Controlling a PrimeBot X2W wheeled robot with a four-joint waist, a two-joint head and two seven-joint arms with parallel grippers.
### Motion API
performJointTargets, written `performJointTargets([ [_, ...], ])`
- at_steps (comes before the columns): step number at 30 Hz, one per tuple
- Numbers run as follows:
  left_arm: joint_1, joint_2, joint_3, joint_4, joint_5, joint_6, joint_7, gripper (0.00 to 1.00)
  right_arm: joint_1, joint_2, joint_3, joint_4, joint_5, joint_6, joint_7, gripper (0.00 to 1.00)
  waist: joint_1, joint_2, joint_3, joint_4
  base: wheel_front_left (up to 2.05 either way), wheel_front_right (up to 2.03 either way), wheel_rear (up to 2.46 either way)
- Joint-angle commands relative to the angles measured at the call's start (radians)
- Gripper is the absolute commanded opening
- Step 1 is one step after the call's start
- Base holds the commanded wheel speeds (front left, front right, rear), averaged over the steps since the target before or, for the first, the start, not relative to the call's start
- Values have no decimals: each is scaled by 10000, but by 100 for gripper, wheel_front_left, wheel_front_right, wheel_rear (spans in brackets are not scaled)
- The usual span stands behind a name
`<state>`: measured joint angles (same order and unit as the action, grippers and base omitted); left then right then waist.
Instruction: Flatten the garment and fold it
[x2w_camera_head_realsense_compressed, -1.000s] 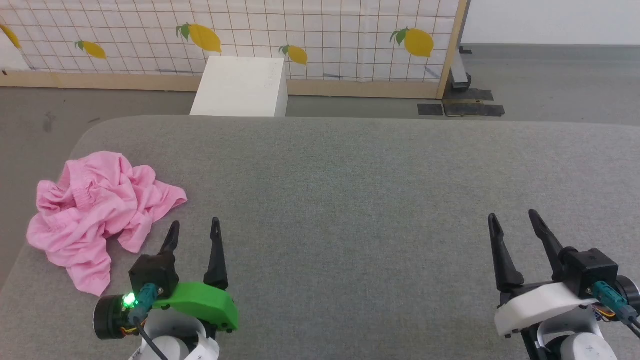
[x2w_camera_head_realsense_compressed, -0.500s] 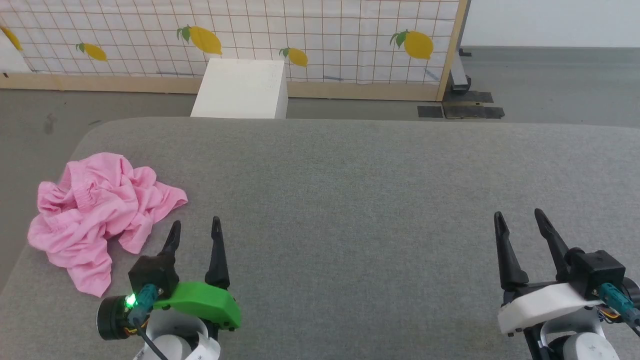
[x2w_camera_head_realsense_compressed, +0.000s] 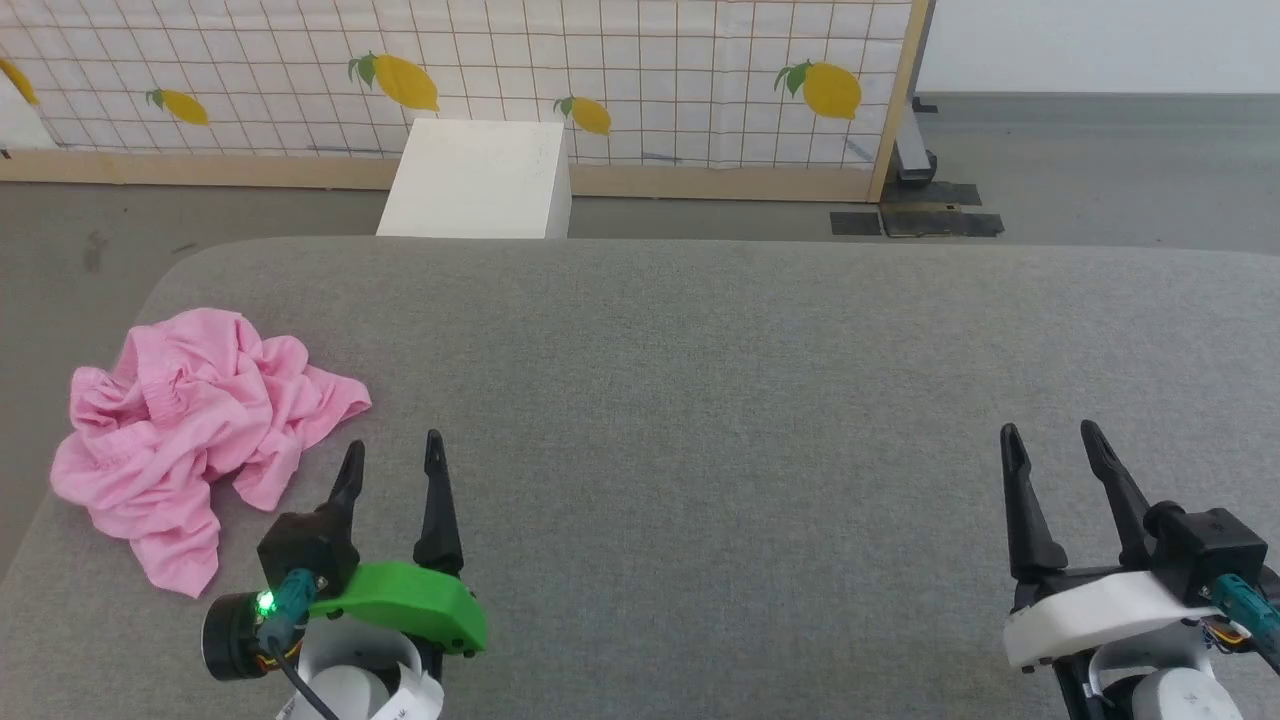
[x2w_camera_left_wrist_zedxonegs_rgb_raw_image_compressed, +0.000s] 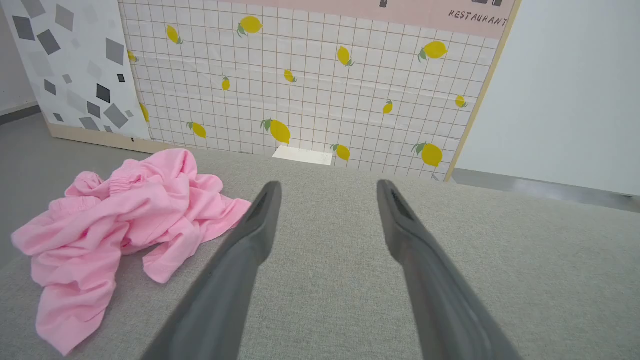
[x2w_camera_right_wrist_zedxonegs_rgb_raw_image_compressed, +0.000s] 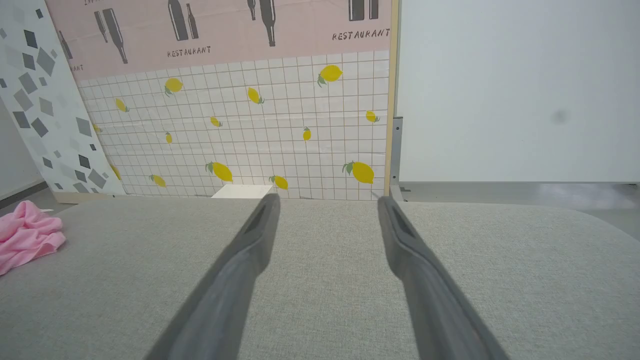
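Head view: your left fingers and right fingers point forward over the grey desk, each pair spread apart with nothing between them. The pink garment lies crumpled in a heap on the desk, just left of the left fingers' tips without touching them, and well apart from the right fingers. In your left wrist view its gathered waistband sits on the side away from the fingers.
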<state>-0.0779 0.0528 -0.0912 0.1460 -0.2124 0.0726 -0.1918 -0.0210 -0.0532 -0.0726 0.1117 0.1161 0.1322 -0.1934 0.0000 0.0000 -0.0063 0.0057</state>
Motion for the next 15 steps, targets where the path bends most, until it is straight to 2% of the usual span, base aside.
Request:
performJointTargets([
  [1,-189,-19,-35,59,-61,85,-120,100,-205,23,-39,48,95,-11,-108,100,0,0,-4,2,0,0,0],
  [15,-268,120,-334,521,172,332,-407,100,-220,26,-79,390,37,-13,-393,100,0,0,-89,56,0,0,0],
])
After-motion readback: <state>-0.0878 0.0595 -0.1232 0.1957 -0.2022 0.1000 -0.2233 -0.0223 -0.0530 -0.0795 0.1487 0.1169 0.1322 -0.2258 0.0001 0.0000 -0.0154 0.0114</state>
